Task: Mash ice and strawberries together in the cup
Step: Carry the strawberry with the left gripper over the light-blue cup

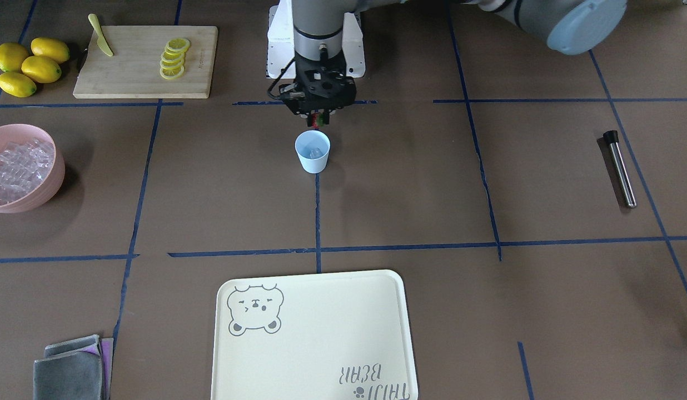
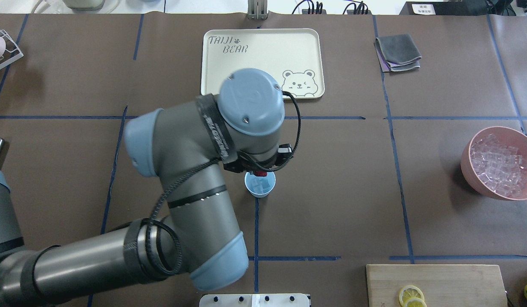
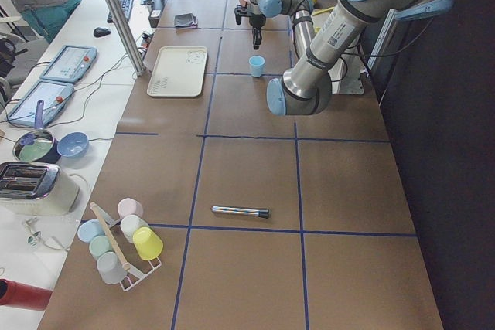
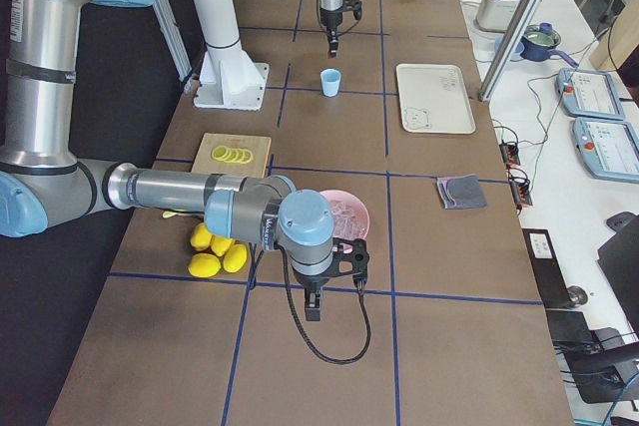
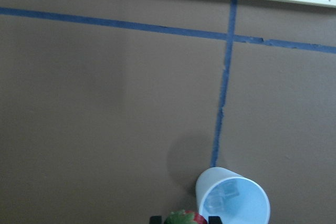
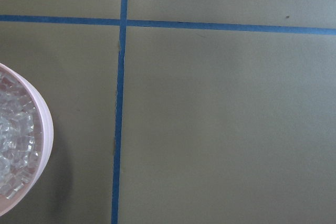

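With left gripper [image 1: 320, 116] pinched on small red green-topped strawberry [image 5: 184, 217], centre over small light blue plastic cup [image 1: 312, 163] of clear ice cubes [image 1: 315, 151]; release low.

The left arm [image 2: 204, 221] and right arm [image 4: 165, 192] are thick grey tubes with pale blue joint caps [image 2: 251, 101]. A black cable [image 2: 191, 179] winds round the left one, under black straps [image 2: 214, 128]. Their base [image 1: 354, 53] is white.

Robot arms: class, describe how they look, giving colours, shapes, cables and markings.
Both arms are thick grey tubes with rounded joints capped in pale blue. The left arm carries a looping black cable under black straps, one with pale lettering. The right arm has a black cable hanging at its wrist. The left gripper and right gripper are black.
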Robot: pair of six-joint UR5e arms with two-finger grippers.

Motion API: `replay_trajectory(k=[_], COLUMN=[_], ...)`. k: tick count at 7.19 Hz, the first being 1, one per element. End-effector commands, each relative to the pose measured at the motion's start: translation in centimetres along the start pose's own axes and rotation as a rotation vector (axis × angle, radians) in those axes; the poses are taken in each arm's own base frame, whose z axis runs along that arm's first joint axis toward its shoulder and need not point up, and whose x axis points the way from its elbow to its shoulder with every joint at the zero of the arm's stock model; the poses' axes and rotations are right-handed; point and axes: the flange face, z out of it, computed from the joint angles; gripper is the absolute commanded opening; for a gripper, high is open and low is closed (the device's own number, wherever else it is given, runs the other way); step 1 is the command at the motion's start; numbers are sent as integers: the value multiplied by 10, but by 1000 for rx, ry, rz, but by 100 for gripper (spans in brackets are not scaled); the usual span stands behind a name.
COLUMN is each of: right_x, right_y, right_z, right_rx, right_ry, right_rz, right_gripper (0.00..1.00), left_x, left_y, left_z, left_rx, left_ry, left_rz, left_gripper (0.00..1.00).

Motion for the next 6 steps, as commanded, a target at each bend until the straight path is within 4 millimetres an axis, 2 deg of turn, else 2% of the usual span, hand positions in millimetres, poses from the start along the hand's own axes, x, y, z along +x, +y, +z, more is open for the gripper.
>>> replay_trajectory(k=[1,2,3,4,6], right_x=[0,0,1,1,1], right_y=[0,0,0,0,0], right_z=[0,0,1,1,1], right_rx=[-1,-1,-2,-2,-2], right_ry=[1,0,-1,-1,1], right_rz=[1,1,2,2,2], right_gripper=[99,99,99,99,99], left_x=[17,5,-14,-23,-25], left_y=[33,33,28,21,-6], left_z=[28,36,57,64,52], left_rx=[9,5,11,21,48], left_ry=[-10,-10,22,40,50], left_rz=[-8,28,57,69,47], left_gripper=[0,0,0,0,0])
